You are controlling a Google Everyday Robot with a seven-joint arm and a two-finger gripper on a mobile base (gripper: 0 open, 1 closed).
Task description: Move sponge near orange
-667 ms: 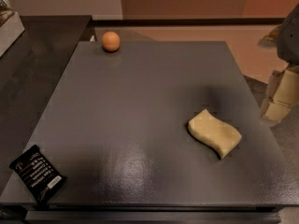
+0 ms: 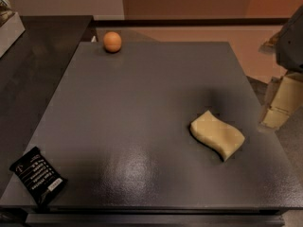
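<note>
A dark grey table fills the frame. Nearest, at the lower left corner, lies 1 black packet with white print. At the lower right, the flat, pale yellow sponge rests on the table. Just beyond the table's right edge, at mid-height, hangs the beige gripper, apart from the sponge; whether it is open or closed cannot be told. Farthest, at the upper left, sits 1 small orange by the table's back edge, well apart from the sponge.
</note>
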